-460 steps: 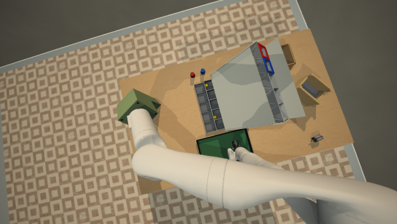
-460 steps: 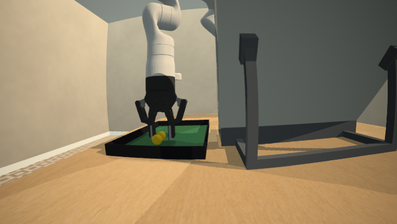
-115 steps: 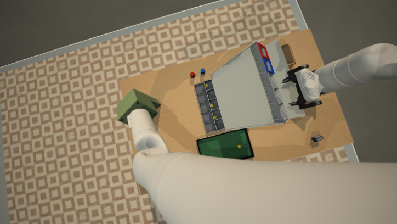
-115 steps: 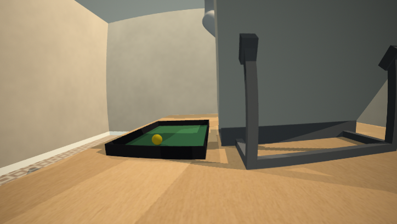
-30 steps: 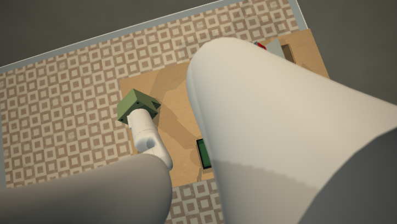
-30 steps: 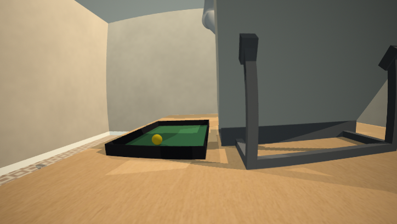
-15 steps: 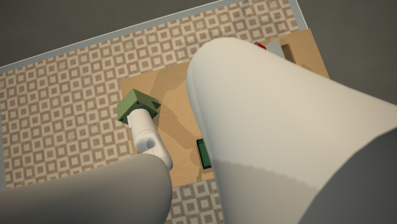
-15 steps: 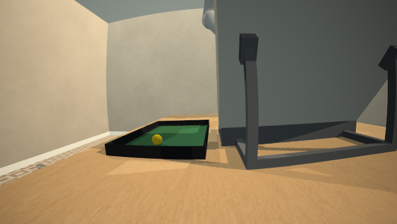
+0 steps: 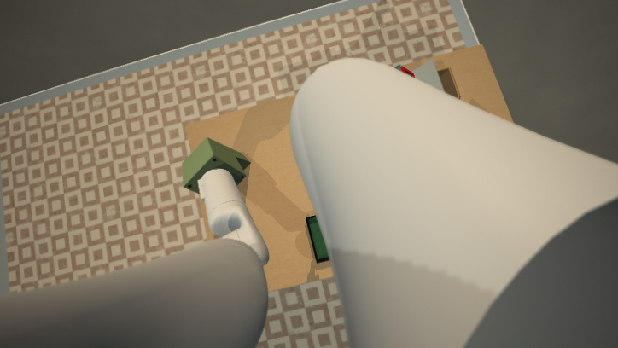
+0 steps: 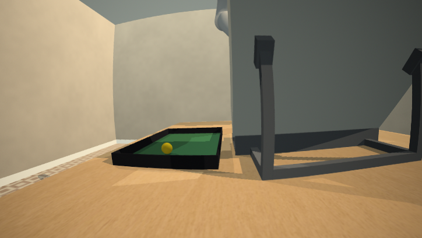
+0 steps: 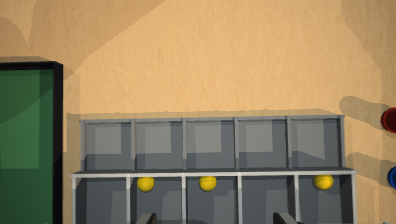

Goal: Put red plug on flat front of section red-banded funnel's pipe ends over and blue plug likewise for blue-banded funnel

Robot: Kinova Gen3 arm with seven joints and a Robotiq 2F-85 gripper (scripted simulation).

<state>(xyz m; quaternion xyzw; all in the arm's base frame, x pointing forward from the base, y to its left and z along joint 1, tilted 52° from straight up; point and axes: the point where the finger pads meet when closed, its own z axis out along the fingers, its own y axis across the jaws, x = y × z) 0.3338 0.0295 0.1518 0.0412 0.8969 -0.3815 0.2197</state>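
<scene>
While the part-open, empty black gripper (image 11: 215, 220) is hovering above the grey sectioned bin (image 11: 210, 172), the red cylindrical plug (image 11: 390, 120) is standing right of the fingers, so drifting sideways risks toppling it.

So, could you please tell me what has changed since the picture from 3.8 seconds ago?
The gripper has moved from beside the banded funnels, back across the cover, to above the divided sections. Its fingers are apart, with nothing visibly held. The three marbles in the sections, the marble in the green tray and both plugs look unmoved.
</scene>
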